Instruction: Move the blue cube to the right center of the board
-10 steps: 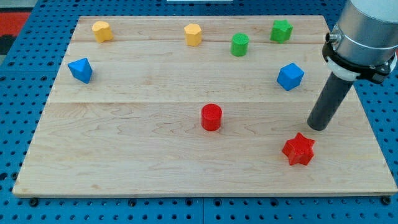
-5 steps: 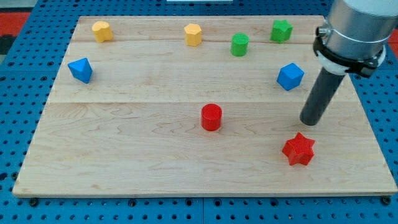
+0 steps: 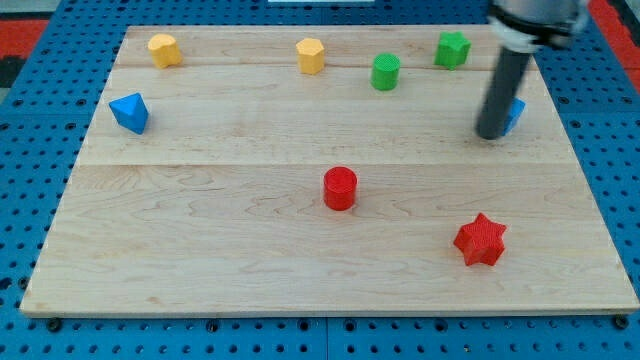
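The blue cube [image 3: 516,115] lies at the right of the wooden board [image 3: 230,260], in its upper half, and is mostly hidden behind my rod. Only its right edge shows. My tip [image 3: 490,134] rests on the board against the cube's left side. The rod rises from there toward the view's top right.
A second blue block [image 3: 129,112] lies at the left edge. Two yellow blocks [image 3: 164,49] [image 3: 311,55], a green cylinder [image 3: 385,71] and a green block [image 3: 452,49] line the top. A red cylinder [image 3: 340,188] is at the centre and a red star [image 3: 480,240] at the lower right.
My tip has swung up and left from beside the red star to the blue cube's left side. The cube has shifted to the right by about its own width.
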`<move>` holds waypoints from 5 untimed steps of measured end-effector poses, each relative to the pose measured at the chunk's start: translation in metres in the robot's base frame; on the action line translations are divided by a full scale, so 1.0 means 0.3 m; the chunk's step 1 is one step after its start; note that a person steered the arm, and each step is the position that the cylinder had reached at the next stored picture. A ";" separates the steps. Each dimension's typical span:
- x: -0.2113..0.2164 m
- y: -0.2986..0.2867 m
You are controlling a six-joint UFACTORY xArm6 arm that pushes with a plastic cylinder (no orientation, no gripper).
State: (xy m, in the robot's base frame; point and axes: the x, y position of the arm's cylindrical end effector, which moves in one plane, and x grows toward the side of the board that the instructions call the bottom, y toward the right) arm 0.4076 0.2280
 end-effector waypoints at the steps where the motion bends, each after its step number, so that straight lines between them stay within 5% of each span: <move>1: 0.046 0.274; 3: -0.204 0.128; 5: -0.158 -0.108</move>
State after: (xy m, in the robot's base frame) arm 0.3601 0.1956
